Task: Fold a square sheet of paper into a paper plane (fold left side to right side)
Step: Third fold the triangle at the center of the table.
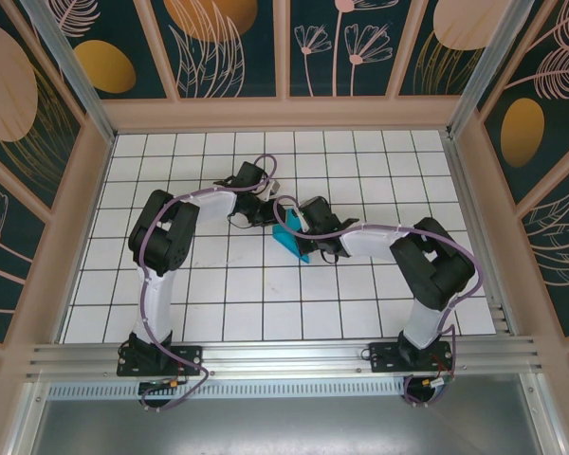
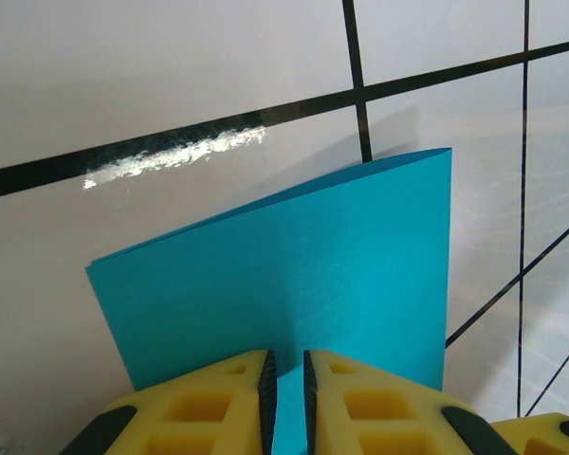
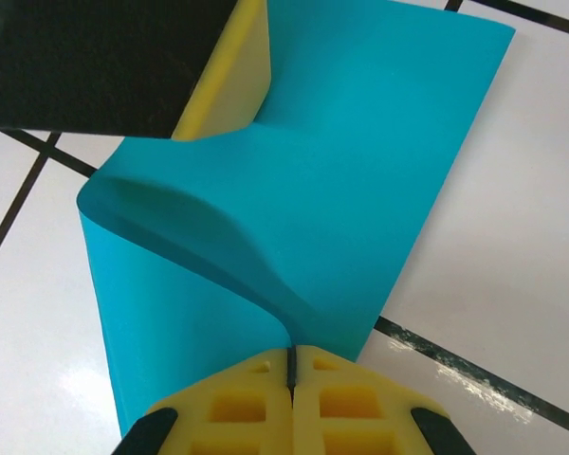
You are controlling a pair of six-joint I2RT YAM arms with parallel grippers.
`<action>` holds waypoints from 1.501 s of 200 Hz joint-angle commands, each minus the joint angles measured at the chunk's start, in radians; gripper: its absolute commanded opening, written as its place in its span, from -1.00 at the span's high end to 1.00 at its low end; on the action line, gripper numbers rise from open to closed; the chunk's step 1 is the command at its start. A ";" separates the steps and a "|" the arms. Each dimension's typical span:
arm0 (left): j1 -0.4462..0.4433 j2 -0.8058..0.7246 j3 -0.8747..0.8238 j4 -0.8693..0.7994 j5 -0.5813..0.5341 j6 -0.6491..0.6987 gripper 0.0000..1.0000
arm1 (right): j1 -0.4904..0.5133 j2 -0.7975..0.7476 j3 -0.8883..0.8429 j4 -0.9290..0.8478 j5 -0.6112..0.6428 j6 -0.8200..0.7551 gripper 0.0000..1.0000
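Top external is showing me the folded-over paper (image 1: pixel 291 240) near the centre of the frame, over the table (image 1: pixel 247 294). I am seeing the left claw (image 2: pixel 286 365) part open, at the paper, and the right claw (image 3: pixel 291 358) fully closed, nipping a curled edge.

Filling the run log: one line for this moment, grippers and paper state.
left gripper: part open at square sheet of paper | right gripper: shut on same sheet | sheet: curled over, not creased flat
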 commanded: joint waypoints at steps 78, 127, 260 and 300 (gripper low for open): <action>-0.025 0.056 -0.009 -0.039 -0.034 0.020 0.59 | 0.013 0.006 -0.002 -0.018 -0.023 0.044 1.00; -0.025 0.056 -0.009 -0.039 -0.033 0.023 0.59 | 0.022 -0.020 -0.015 -0.025 -0.018 0.057 1.00; -0.025 0.054 -0.017 -0.038 -0.037 0.023 0.58 | 0.026 -0.024 -0.031 -0.031 0.011 0.067 1.00; -0.025 0.054 -0.018 -0.038 -0.037 0.023 0.58 | 0.025 -0.026 -0.039 -0.030 0.008 0.069 1.00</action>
